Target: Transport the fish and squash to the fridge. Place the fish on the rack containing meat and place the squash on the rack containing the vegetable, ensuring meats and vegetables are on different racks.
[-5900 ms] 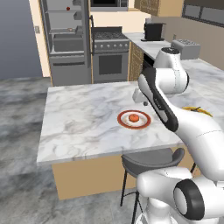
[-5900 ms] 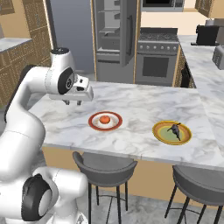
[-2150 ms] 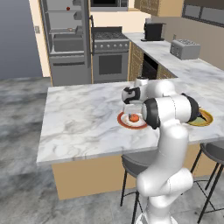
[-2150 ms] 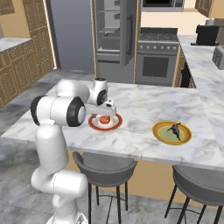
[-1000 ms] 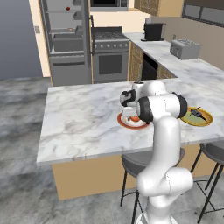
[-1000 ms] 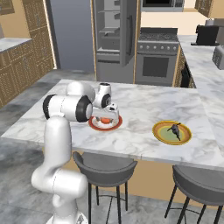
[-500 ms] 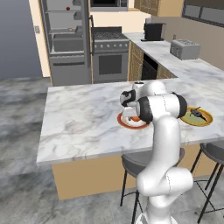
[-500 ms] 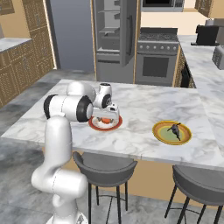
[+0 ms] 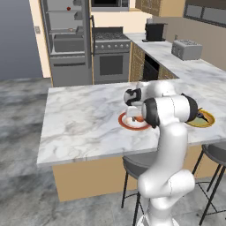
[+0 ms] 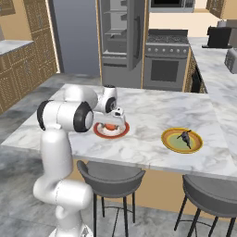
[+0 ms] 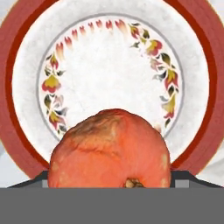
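**Gripper down over the squash on the red-rimmed plate**

The fridge (image 9: 66,39) stands open at the far left, well apart from the marble island (image 9: 84,128). On the island, the red-rimmed plate (image 10: 121,133) carries the squash (image 11: 109,151). The gripper (image 10: 111,123) sits down around it; its jaws grip it. The fish (image 10: 184,136) lies on a yellow plate (image 10: 172,144) to the right.
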Controlling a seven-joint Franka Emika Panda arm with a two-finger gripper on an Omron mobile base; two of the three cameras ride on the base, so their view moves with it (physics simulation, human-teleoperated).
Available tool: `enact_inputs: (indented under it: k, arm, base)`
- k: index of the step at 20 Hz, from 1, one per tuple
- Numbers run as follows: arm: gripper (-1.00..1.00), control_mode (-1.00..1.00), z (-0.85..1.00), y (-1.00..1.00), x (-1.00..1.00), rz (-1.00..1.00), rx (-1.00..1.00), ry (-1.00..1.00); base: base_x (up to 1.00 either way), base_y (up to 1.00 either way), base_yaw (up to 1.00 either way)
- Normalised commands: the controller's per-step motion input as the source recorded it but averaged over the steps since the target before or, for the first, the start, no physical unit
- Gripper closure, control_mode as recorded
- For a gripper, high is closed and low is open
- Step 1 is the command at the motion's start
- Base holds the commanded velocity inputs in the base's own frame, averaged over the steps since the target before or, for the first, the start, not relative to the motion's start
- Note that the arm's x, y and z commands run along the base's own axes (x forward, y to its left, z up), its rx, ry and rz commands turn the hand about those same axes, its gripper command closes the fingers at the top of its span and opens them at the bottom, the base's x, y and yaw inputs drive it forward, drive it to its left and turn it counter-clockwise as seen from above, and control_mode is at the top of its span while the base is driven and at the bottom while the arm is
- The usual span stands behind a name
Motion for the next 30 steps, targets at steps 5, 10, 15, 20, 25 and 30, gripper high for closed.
enact_inputs:
  k: [5,10,15,20,25,30]
  arm:
    - [1.00,-1.00,0.67,0.00,-1.00,0.00,0.00,-0.06]
    - [1.00,-1.00,0.87,0.00,-1.00,0.00,0.00,-0.12]
    - [1.00,-1.00,0.81,0.02,-1.00,0.00,0.00,-0.09]
    - [1.00,-1.00,0.85,0.00,-1.00,0.00,0.00,-0.15]
    - [1.00,-1.00,0.79,0.00,-1.00,0.00,0.02,-0.14]
    - [1.00,-1.00,0.85,0.00,-1.00,0.00,0.00,-0.03]
  base:
    - [0.00,0.00,0.00]
    - [0.00,0.00,0.00]
    - [0.00,0.00,0.00]
    - [0.00,0.00,0.00]
    - [0.00,0.00,0.00]
    - [0.00,0.00,0.00]
